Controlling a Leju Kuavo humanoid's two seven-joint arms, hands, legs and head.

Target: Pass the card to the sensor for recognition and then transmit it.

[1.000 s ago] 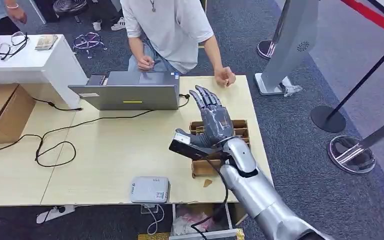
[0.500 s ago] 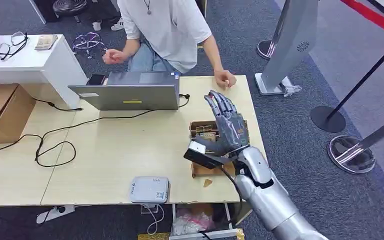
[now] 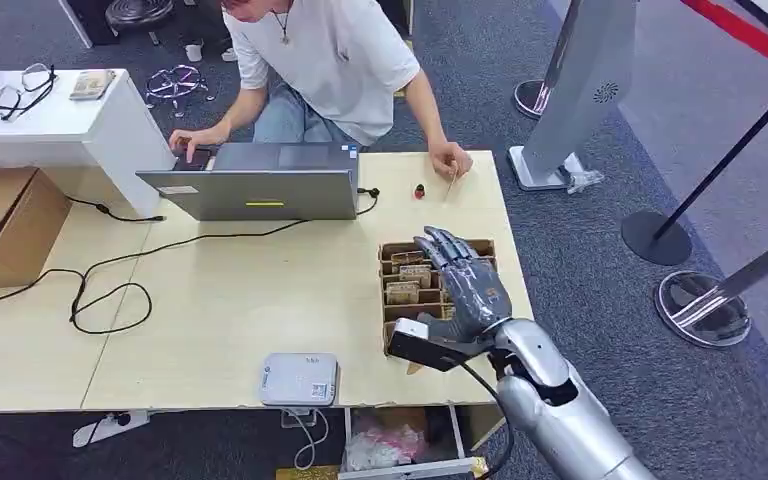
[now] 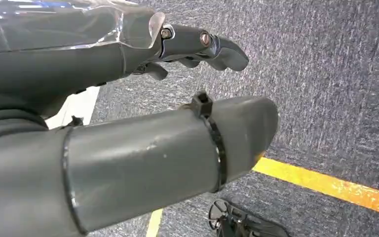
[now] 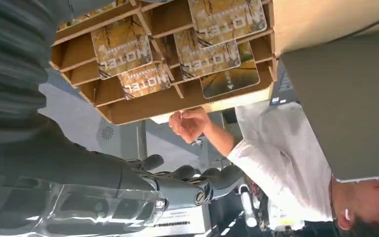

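Observation:
A cardboard rack (image 3: 388, 250) near the table's right edge holds several brown "HOTEL" cards (image 3: 405, 282) upright in its slots. My right hand (image 3: 463, 283) hovers over the rack's right side with its fingers spread, and it holds nothing. In the right wrist view the cards (image 5: 121, 47) and the rack (image 5: 148, 106) lie beside the hand. The white sensor box (image 3: 300, 378) sits at the table's near edge, left of the rack. My left hand (image 4: 103, 64) hangs over the carpet, empty, fingers loosely extended.
A person (image 3: 330, 60) sits across the table at a grey laptop (image 3: 260, 192), one hand (image 3: 450, 158) resting near the far right corner beside a small red item (image 3: 419, 190). Black cables (image 3: 110, 290) loop over the left half. A cardboard box (image 3: 5, 220) stands at far left.
My right hand has drawn back toward me and lowered, still over the card rack. The person's other hand has reached down beside the laptop.

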